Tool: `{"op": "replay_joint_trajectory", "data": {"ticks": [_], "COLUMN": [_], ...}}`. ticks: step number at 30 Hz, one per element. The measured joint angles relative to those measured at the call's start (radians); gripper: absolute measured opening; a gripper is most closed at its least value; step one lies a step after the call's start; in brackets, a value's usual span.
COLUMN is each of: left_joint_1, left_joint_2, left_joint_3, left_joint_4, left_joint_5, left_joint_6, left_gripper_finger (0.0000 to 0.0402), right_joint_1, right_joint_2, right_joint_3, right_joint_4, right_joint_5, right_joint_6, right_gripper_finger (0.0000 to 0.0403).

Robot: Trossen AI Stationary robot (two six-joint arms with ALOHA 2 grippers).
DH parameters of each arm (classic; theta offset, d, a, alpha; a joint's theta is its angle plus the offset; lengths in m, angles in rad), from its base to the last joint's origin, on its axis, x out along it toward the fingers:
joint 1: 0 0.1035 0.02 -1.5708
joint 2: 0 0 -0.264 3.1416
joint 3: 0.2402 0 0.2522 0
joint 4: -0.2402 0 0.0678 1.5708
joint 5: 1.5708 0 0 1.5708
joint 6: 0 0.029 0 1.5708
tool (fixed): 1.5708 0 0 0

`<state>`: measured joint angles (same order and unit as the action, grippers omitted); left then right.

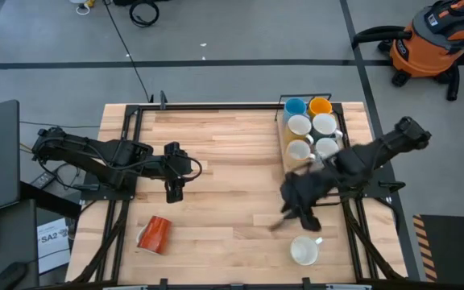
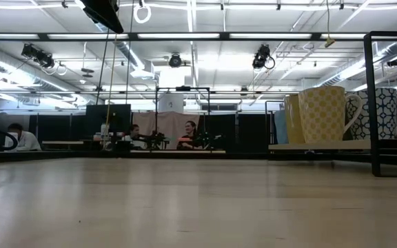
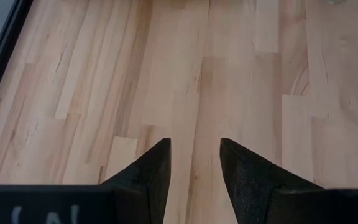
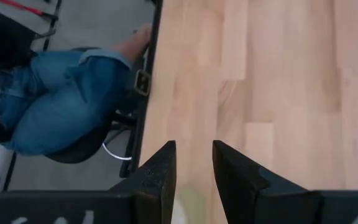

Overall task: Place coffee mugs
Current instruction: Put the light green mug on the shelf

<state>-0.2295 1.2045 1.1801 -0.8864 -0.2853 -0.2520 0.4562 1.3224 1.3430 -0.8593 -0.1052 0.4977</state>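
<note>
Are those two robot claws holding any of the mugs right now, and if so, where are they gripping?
No. The left gripper and the right gripper both show open fingers with bare table between them, and part of a pale mug also shows between the right one's.

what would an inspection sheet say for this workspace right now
surface: wooden table, bare in the middle
job's things: six mugs in a rack at the far right; red-orange mug on its side near the left front; white mug upright near the right front
clutter: nothing seen
grippers: left gripper open over bare wood; right gripper open, near the white mug
cables: one black cable on the floor
surroundings: orange vacuum; seated people behind
</note>
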Motion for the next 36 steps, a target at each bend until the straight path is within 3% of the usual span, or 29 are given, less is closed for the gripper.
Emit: {"op": "replay_joint_trajectory", "data": {"ticks": [7,12,25,36], "left_joint_1": [0.000,0.000,0.000,0.000], "left_joint_2": [0.000,0.000,0.000,0.000], "left_joint_3": [0.000,0.000,0.000,0.000], "left_joint_4": [0.016,0.064,0.082,0.082], "left_joint_5": [0.000,0.000,0.000,0.000], "left_joint_6": [0.000,0.000,0.000,0.000], "left_gripper_finger": [0.0144,0.0144,0.0144,0.0144], "right_joint_1": [0.224,0.318,0.350,0.350], "right_joint_2": [0.000,0.000,0.001,0.000], "right_joint_3": [-0.009,-0.062,-0.250,-0.379], "right_joint_4": [-0.001,0.001,0.043,0.209], "right_joint_5": [0.208,0.289,0.296,0.296], "right_joint_6": [0.137,0.237,0.314,0.311], "right_gripper_finger": [0.0109,0.0109,0.0109,0.0110]}}
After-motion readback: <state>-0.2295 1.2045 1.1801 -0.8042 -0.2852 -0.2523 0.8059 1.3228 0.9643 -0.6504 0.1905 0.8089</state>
